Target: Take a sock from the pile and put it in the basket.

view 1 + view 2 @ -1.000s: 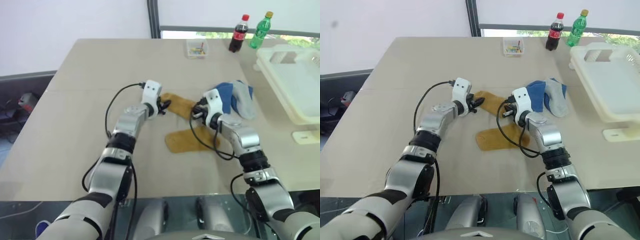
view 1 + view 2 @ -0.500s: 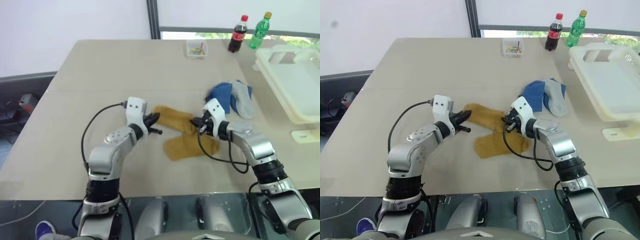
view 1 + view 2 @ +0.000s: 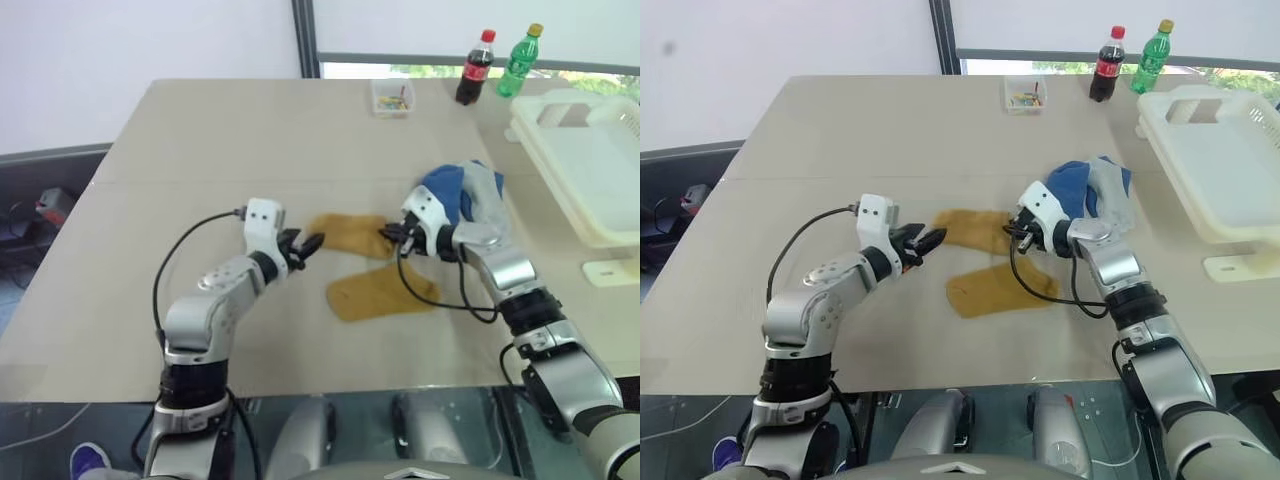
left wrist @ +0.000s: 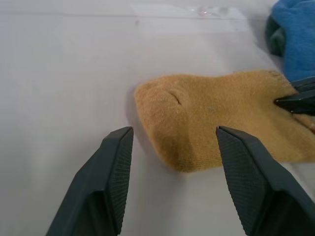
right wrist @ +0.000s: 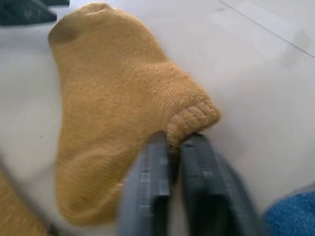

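A beige table (image 3: 200, 140) filled the scene. At its far edge stood a small clear box (image 3: 393, 97) with colourful bits inside, a dark cola bottle (image 3: 477, 68) with a red cap, and just beside it a green bottle (image 3: 521, 62) with a yellow cap.

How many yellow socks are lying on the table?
2. One yellow sock lies between the two grippers, its cuff pinched by the right gripper. The other lies flat just nearer the robot. More could be hidden in the blue and grey pile.
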`<state>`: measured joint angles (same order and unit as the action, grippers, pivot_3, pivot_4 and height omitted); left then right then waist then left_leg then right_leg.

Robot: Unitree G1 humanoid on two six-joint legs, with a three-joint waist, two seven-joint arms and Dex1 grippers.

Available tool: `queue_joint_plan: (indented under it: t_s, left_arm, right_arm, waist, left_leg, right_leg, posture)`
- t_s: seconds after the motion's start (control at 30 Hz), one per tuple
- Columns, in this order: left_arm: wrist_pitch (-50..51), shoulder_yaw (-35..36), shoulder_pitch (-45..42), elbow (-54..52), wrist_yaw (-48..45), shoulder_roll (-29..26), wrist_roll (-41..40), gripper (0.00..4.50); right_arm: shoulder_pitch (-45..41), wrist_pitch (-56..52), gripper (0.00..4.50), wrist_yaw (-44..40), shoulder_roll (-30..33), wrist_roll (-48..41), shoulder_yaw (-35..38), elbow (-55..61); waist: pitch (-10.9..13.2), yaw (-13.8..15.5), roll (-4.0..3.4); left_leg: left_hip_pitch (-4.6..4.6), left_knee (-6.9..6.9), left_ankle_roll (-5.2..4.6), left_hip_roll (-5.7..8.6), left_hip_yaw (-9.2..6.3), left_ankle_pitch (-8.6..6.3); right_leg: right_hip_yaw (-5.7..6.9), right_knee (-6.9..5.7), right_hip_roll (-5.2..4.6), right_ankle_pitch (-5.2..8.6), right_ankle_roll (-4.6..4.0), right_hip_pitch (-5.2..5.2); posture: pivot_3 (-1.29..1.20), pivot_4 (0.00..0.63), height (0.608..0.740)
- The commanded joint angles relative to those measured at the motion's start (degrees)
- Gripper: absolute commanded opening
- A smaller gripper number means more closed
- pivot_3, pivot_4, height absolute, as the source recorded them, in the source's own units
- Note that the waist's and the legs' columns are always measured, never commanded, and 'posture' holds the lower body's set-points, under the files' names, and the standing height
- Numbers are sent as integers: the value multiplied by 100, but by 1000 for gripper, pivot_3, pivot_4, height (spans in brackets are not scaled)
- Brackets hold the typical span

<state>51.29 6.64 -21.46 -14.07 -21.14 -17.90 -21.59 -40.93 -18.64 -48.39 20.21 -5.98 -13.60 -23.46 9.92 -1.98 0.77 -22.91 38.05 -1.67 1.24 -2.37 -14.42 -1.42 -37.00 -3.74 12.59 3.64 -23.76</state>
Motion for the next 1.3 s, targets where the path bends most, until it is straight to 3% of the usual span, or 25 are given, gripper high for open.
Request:
queue_joint_plan:
  t_s: [0.03,0.4,0.5,0.6,0.63,0.8,1.0,1.17,1.3]
  left_arm:
    - [-361,-64,-350,444,-174,-176,96,2980]
    - [-1282,-752,-978,2268,-647,-271,690,2980]
    - [-1385,-692,-856,2159,-805,-247,592,1646]
    - [-1300,-485,-690,1812,-893,-188,328,132]
    - [-1257,-405,-639,1673,-918,-166,205,55]
    - [-143,111,-232,155,-1110,-263,-1015,55]
    - [1391,596,704,-1787,-682,-501,-2372,55]
    - [1813,510,1272,-2468,-55,-230,-2834,55]
    - [1743,120,1427,-2501,323,-66,-2625,55]
  right_arm:
    - [-149,-33,1408,-1,82,-33,188,313]
    - [-72,-1321,1408,577,-322,-95,285,483]
    - [15,-1388,62,637,-381,-94,282,555]
    - [54,-1457,0,602,-340,-196,364,803]
    - [57,-1487,0,582,-311,-246,407,905]
    - [116,-2327,0,176,165,-910,759,2174]
    - [722,-3975,0,-315,1376,-1978,984,4401]
    - [1191,-4454,0,-27,1840,-2187,1050,5049]
    - [1497,-4333,0,257,1967,-2025,907,5053]
  waist:
    - [0,15,0]
    - [-1,17,-1]
    - [-1,14,-1]
    - [-1,14,-1]
    - [-1,12,-2]
    - [3,15,-1]
    - [0,36,-3]
    - [1,123,-3]
    - [0,156,-2]
  left_leg:
    - [1,0,0,0,-1,0]
    - [0,-1,2,4,0,1]
    - [1,0,1,3,-1,1]
    - [0,0,0,1,-2,0]
    - [0,-1,-2,0,-2,-1]
    - [-29,2,-18,-3,-7,-10]
    - [-94,18,-19,0,-39,-11]
    - [-84,26,-24,1,-39,-13]
    - [-64,36,-25,4,-48,-12]
  right_leg:
    - [1,-1,0,0,0,0]
    - [0,-1,-3,0,0,-1]
    - [0,-3,-6,0,0,-1]
    - [1,-3,-8,0,0,-1]
    - [1,-2,-9,0,0,-1]
    - [5,-3,-17,-1,1,-28]
    - [34,2,-29,0,0,-69]
    - [36,-1,-28,0,-1,-60]
    - [50,3,-22,1,-2,-26]
  posture:
    - [0,150,740]
    - [0,150,740]
    - [0,150,740]
    - [0,150,740]
    - [0,150,740]
    - [0,150,740]
    - [0,150,740]
    - [0,150,740]
    - [0,150,740]
